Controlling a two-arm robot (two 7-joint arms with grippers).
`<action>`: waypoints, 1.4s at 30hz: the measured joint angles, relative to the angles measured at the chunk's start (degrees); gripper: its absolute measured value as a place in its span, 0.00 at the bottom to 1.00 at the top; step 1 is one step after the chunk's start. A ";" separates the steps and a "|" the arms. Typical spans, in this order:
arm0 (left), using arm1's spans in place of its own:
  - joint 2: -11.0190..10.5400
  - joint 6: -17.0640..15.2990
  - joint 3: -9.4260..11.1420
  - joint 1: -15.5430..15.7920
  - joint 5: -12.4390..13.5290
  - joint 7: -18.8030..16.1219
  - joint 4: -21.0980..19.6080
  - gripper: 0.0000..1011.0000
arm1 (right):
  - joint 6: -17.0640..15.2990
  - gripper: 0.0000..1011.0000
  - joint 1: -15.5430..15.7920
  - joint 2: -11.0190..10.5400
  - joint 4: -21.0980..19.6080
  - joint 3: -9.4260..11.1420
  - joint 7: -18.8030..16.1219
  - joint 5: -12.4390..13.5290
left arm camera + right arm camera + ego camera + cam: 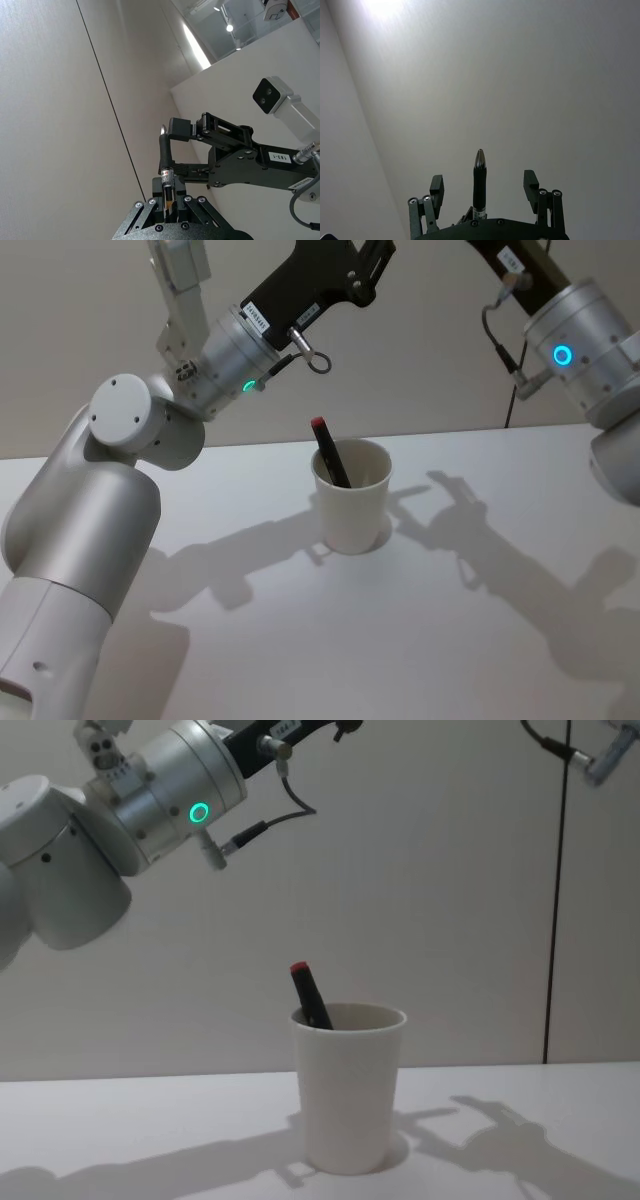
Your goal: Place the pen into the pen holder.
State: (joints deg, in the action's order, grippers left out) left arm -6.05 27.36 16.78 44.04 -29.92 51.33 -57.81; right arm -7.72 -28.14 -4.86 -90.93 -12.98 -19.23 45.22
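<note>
I am seeing the slim black pen with red cap (pixel 330 455) standing inside the white paper cup (pixel 352 510), leaning leftward, well below both grippers. The right gripper (pixel 484 182) is spread wide and empty; the left gripper (pixel 360 265) holds another black pen.

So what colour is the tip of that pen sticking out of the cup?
Red, on the pen; clearest in the chest view.

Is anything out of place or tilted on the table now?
Nothing stands out. The pen leans inside the upright pen holder, red cap up. No spill or damage shows on the table.
</note>
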 joint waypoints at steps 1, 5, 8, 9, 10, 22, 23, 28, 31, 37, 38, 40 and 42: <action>0.00 0.00 0.00 0.00 0.00 0.00 0.00 0.14 | -0.14 0.99 -0.07 0.00 0.23 0.03 -0.26 0.66; 0.00 0.00 0.00 0.00 0.00 0.00 0.00 0.14 | -0.30 0.99 -0.15 0.01 0.79 0.10 -0.93 2.44; 0.00 0.00 0.00 0.00 0.00 0.00 0.00 0.14 | -0.34 0.99 -0.22 0.02 1.04 0.12 -1.26 3.30; 0.00 0.00 0.00 0.00 0.00 0.00 0.00 0.14 | -0.36 0.99 -0.27 0.03 1.19 0.13 -1.48 3.76; 0.00 0.00 0.00 0.00 0.00 0.00 0.00 0.14 | -0.37 0.99 -0.31 0.04 1.30 0.13 -1.57 3.97; 0.00 0.00 0.00 0.00 0.00 0.00 0.00 0.14 | -0.53 0.99 -0.95 0.22 2.81 -0.05 -3.02 6.42; 0.01 0.00 0.00 0.00 0.00 0.00 0.00 0.14 | -0.54 0.99 -0.99 0.24 2.90 -0.08 -3.08 6.47; 0.00 0.00 0.00 0.00 0.00 0.00 0.00 0.14 | -0.58 0.99 -1.27 0.34 3.39 -0.32 -3.48 6.67; 0.00 0.00 0.00 0.00 0.00 -0.01 0.00 0.14 | -0.60 0.99 -1.46 0.42 3.68 -0.48 -3.72 6.69; 0.00 0.00 0.00 0.00 0.00 -0.01 0.00 0.14 | -0.43 0.99 -1.85 0.56 4.28 -0.83 -4.10 6.50; 0.00 0.00 0.00 0.00 0.00 -0.01 0.00 0.14 | -0.43 0.99 -1.85 0.56 4.28 -0.83 -4.10 6.50; 0.00 0.00 0.00 0.00 0.00 0.00 0.00 0.14 | -0.34 0.99 -1.92 0.59 4.43 -0.91 -4.18 6.42; 0.00 0.00 0.00 0.00 0.00 0.00 0.00 0.14 | -0.27 0.99 -2.01 0.62 4.55 -0.97 -4.24 6.32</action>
State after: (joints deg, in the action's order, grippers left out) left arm -6.05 27.36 16.78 44.04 -29.92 51.32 -57.81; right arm -7.98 -30.15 -4.25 -86.38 -13.95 -23.47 51.54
